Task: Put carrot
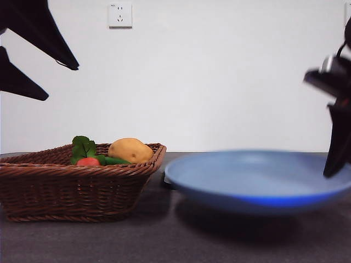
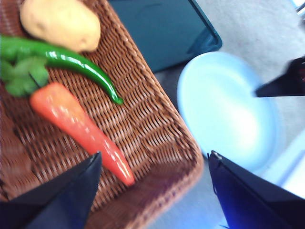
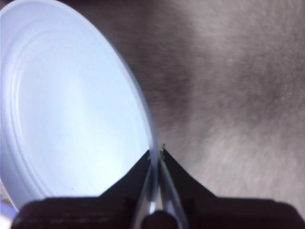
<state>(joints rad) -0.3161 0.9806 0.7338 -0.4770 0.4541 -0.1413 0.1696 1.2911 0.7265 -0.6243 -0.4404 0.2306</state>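
Note:
The carrot (image 2: 76,126), glossy orange-red with green leaves, lies in the woven basket (image 2: 157,124); in the front view only its thick end (image 1: 88,161) and leaves show over the basket (image 1: 71,189) rim. My left gripper (image 2: 155,155) is open and empty, hovering above the basket's near corner, high at the top left of the front view (image 1: 61,82). My right gripper (image 3: 155,152) is shut on the rim of the light blue plate (image 3: 71,109), at the right edge of the front view (image 1: 332,170). The plate (image 1: 258,178) hangs just above the table, right of the basket.
A tan potato (image 1: 130,150) and a slim green pepper (image 2: 81,64) share the basket with the carrot. A black mat (image 2: 167,28) lies beyond the basket. A wall socket (image 1: 120,15) is on the white wall behind.

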